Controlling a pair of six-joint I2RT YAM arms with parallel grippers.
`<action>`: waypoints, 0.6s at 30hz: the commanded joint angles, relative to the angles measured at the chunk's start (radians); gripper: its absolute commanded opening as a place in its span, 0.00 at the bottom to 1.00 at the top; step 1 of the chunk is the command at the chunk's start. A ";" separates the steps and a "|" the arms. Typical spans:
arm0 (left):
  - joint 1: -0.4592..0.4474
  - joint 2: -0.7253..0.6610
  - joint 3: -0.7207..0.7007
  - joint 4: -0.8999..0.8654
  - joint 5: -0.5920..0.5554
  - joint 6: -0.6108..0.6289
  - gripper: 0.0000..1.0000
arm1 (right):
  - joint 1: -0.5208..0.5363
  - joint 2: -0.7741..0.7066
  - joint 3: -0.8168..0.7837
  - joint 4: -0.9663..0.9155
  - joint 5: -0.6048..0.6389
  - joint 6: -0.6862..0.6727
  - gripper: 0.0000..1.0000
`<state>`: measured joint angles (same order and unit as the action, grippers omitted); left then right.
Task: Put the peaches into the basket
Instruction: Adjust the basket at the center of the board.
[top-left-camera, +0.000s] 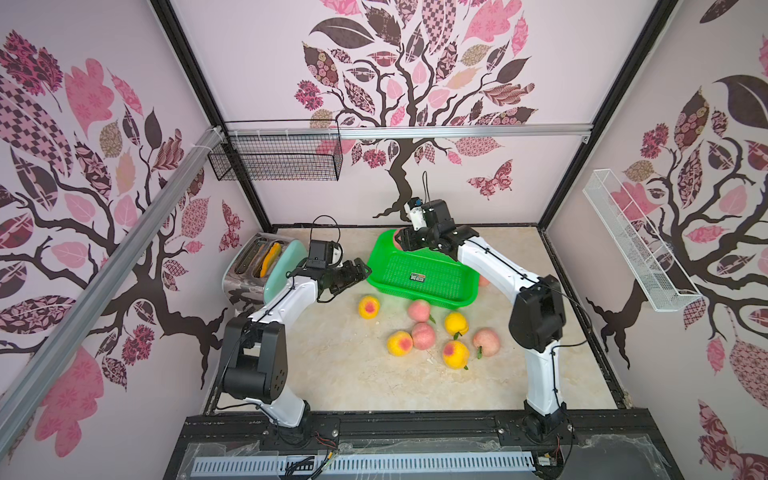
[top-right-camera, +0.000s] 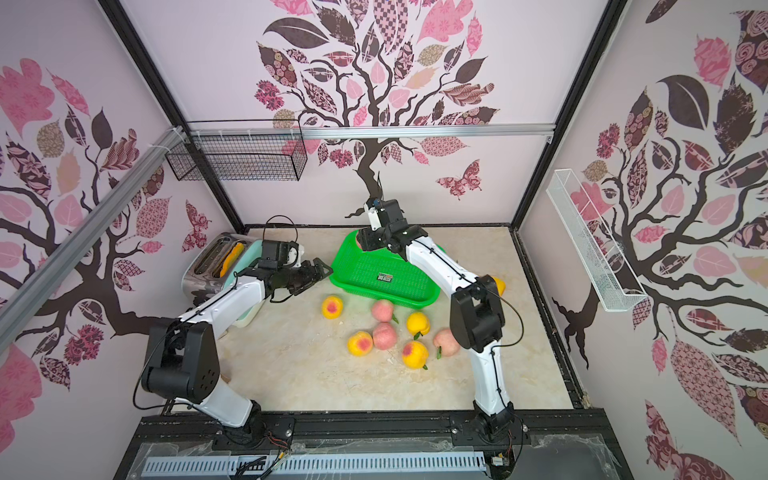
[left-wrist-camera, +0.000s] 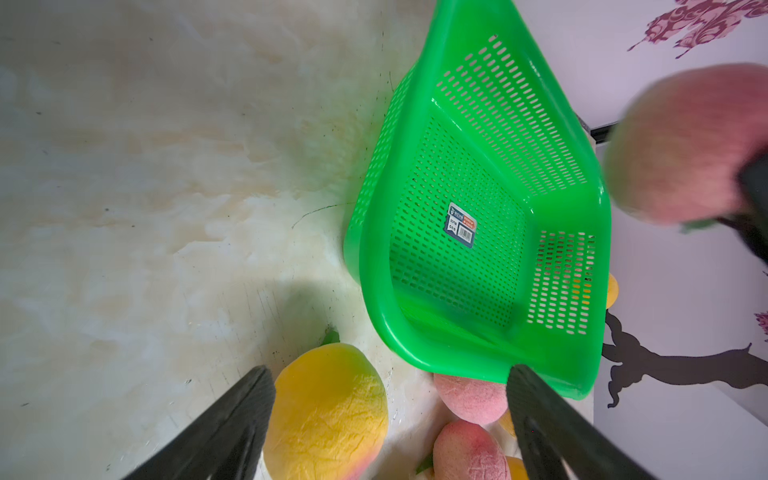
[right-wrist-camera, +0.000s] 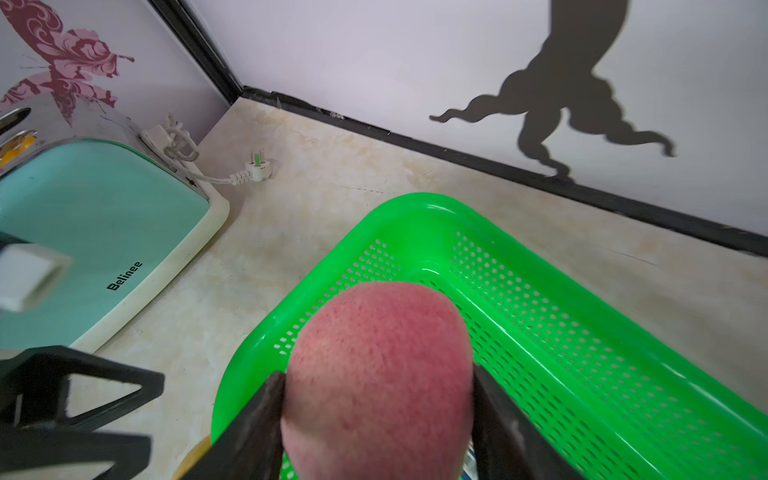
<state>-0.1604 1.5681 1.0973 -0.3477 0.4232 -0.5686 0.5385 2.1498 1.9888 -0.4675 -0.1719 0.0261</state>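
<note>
Right gripper (right-wrist-camera: 376, 378) clenched on round fuzzy pink peach (right-wrist-camera: 378, 332) over a corner of bright green perforated plastic basket (right-wrist-camera: 415, 203), left gripper (left-wrist-camera: 388, 372) fingers (left-wrist-camera: 232, 419) spread wide, empty.

I work in a lab test booth dressed up as a home kitchen. Panel walls (top-left-camera: 257, 62) printed with pink-and-brown trees close me in, joined by black frame posts (top-left-camera: 197, 79). Under me lies a marble-look tabletop (top-left-camera: 353, 374). At ten o'clock stands a mint toaster (top-left-camera: 245, 270), its plug (right-wrist-camera: 258, 166) lying loose. At eleven a black wire basket (top-left-camera: 276, 160) hangs from an aluminium rail (top-left-camera: 457, 132), at three a white wire basket (top-left-camera: 636, 245). At six run a black mounting rail (top-left-camera: 415, 424) and a slotted cable duct (top-left-camera: 361, 463).
</note>
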 joint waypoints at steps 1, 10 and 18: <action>0.004 -0.039 -0.065 0.015 -0.026 0.002 0.92 | 0.011 0.065 0.085 -0.088 -0.073 0.013 0.64; 0.033 -0.031 -0.113 0.051 0.003 -0.001 0.92 | 0.013 0.189 0.154 -0.142 -0.196 0.056 0.64; 0.045 -0.039 -0.117 0.045 -0.003 0.002 0.92 | 0.057 0.142 0.011 -0.105 -0.270 0.050 0.62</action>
<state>-0.1223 1.5414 0.9825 -0.3161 0.4152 -0.5751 0.5663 2.3306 2.0300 -0.5816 -0.3855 0.0692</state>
